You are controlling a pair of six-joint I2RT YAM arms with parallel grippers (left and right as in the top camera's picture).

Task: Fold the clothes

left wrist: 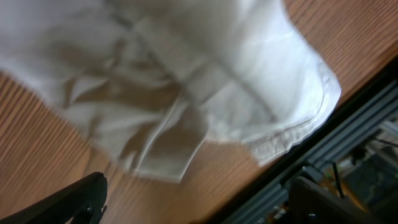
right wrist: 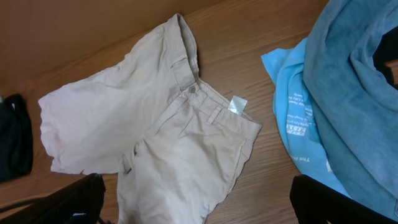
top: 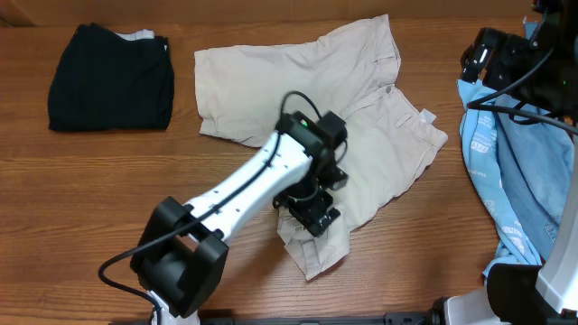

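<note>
A brown wood-grain table (top: 108, 181) fills the overhead view, and on it, a little right of centre, we see the pale beige khaki cotton shorts (top: 379, 126) lying flat, waistband toward the right. One leg reaches out to the upper left with its hem lying straight. The other runs down toward the near edge and ends in a rumpled, partly turned-over hem. The left claw (top: 312, 212) hangs over that rumpled leg. In its own wrist view the left claw's (left wrist: 199, 208) fingers stand wide apart with only wood between them and no cloth in their grip, the shorts (left wrist: 236, 74) lying just ahead. That hem comes close to the table's front edge, where a black rail (left wrist: 323, 143) runs. The right claw (right wrist: 199, 208) is likewise spread wide and holds nothing, looking down on the shorts (right wrist: 168, 124) from the waistband side. A black folded garment (top: 110, 77) sits well apart at the upper left, with bare wood between it and the shorts. On the right, a light-blue printed garment (right wrist: 298, 118) under a blue denim garment (right wrist: 360, 81) lies near the waistband (not touching it, as far as we can see).
</note>
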